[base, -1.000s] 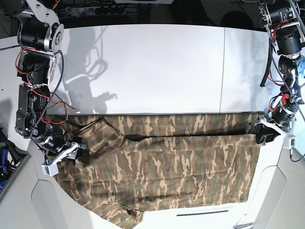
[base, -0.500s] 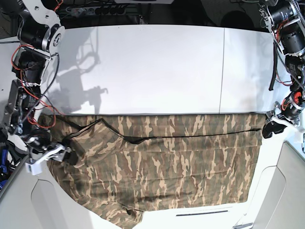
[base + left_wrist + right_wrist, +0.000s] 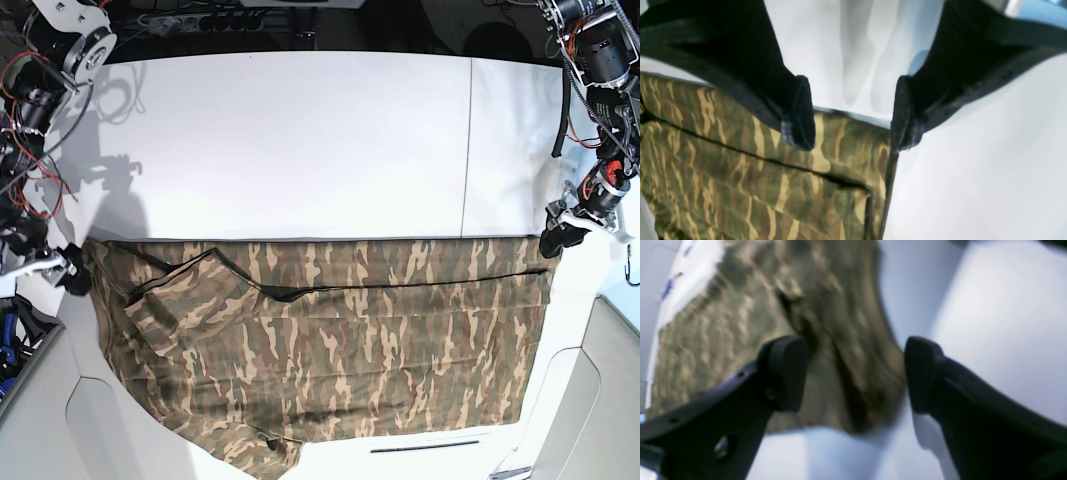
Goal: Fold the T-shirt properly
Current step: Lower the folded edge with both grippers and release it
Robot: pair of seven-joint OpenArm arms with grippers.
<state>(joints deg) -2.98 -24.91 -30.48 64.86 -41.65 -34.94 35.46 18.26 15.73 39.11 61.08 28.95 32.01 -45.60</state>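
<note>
The camouflage T-shirt (image 3: 340,340) lies flat across the near half of the white table (image 3: 300,140), with a fold line running along its far edge. My left gripper (image 3: 558,238) is open and empty, just off the shirt's far right corner. In the left wrist view the gripper (image 3: 851,116) hovers over that corner (image 3: 826,160), its fingers (image 3: 800,113) apart. My right gripper (image 3: 72,276) is open and empty at the shirt's far left edge. In the right wrist view the gripper (image 3: 855,373) is blurred above the cloth (image 3: 826,340).
A seam (image 3: 466,150) runs front to back through the table's right part. Light grey panels (image 3: 580,400) flank the near edge on both sides. Cables and dark gear lie beside the table at the left edge. A blue object (image 3: 8,330) sits at the left edge.
Both arms have moved outward and back from the shirt's side edges. The grippers that sat on the cloth's corners now stand open beside it. The shirt lies flatter on the left.
</note>
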